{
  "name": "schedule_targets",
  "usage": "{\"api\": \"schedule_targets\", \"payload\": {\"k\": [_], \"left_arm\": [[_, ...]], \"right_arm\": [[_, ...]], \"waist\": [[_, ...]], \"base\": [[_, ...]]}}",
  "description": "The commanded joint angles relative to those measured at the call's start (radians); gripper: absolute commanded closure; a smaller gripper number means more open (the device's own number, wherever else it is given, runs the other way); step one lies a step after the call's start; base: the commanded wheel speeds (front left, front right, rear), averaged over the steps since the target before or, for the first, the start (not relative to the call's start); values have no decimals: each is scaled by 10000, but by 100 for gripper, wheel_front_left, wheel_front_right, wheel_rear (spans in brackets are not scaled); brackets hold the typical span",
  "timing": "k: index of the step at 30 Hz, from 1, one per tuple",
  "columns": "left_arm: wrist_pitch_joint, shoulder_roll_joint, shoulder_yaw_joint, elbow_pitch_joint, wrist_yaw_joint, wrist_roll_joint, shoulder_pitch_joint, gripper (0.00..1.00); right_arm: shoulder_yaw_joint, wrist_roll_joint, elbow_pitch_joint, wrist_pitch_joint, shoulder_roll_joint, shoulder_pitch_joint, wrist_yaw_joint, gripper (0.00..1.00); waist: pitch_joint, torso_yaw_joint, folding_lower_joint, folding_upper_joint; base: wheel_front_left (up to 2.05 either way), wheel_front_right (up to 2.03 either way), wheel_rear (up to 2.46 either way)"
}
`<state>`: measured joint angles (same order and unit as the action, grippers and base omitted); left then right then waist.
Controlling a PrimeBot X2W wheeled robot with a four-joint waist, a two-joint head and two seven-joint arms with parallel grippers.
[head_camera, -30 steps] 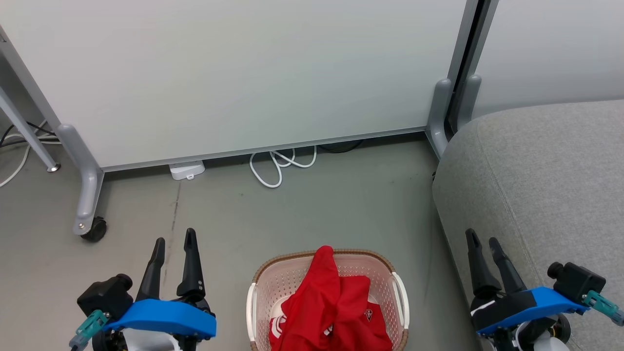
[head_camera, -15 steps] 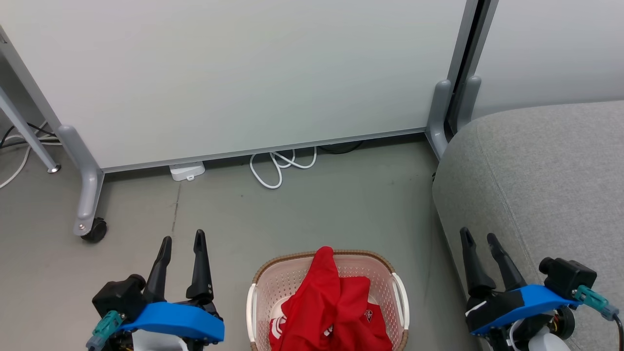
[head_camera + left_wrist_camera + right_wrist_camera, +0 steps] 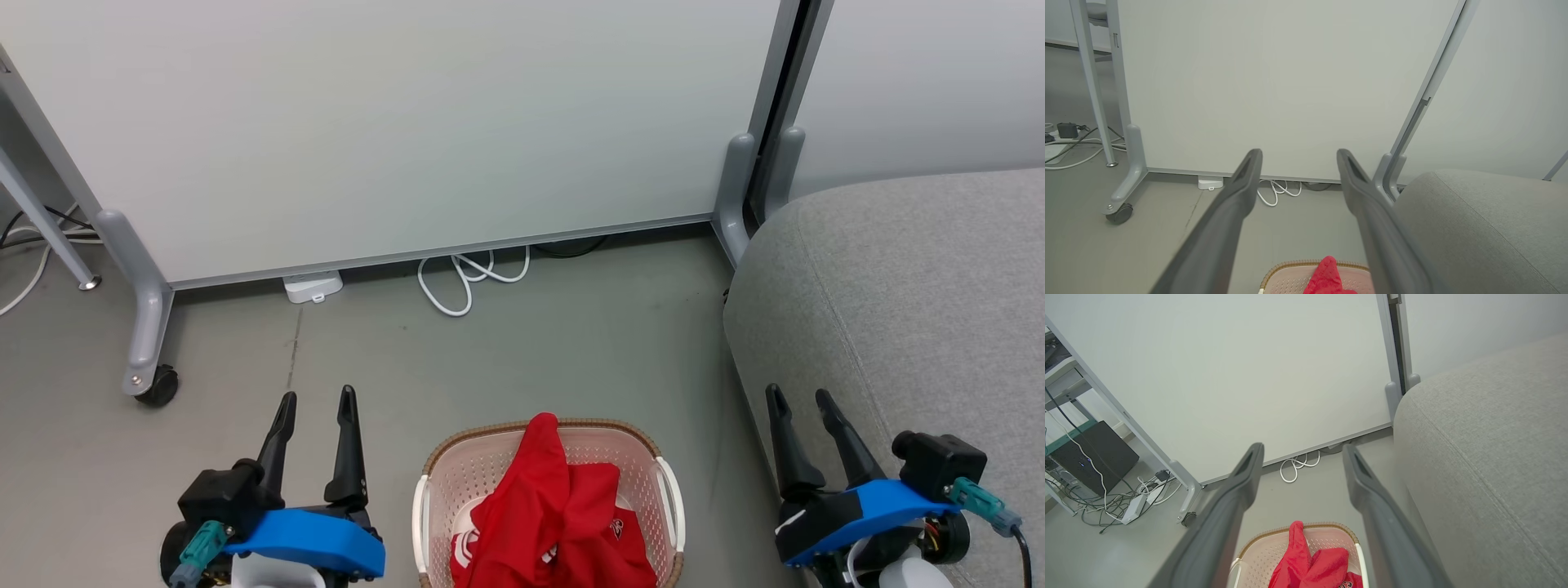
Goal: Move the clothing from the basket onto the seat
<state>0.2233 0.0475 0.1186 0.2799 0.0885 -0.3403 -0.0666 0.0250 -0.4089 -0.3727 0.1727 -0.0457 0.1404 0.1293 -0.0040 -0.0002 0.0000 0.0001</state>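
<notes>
Head view shows left tool (image 3: 317,394) and right tool (image 3: 796,390) released, flanking the basket (image 3: 457,445); a pull on the heaped clothing (image 3: 563,506) may drag and tip it.

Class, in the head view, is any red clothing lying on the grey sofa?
No, the red clothing is heaped in the basket, and the part of the grey sofa in view carries no garment.

Left gripper (image 3: 1298,155) gapes over floor left of basket.
</notes>
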Motion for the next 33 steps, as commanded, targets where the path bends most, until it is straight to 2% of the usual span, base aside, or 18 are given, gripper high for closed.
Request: {"api": "schedule_targets", "payload": {"k": [1,20,33], "left_arm": [[104,40,61,-12,-21,178,-165,0],[435,42,262,46,-101,1370,-125,0],[435,41,266,84,-36,1362,-110,0]], "right_arm": [[-15,180,-11,76,-70,205,22,0],[28,1394,-183,393,-74,251,25,0],[55,1269,-234,407,-73,244,17,0]], "waist": [[-1,3,0,-1],[13,-33,0,-1],[57,-44,0,-1]], "base": [[0,0,0],[0,0,0],[0,0,0]]}}
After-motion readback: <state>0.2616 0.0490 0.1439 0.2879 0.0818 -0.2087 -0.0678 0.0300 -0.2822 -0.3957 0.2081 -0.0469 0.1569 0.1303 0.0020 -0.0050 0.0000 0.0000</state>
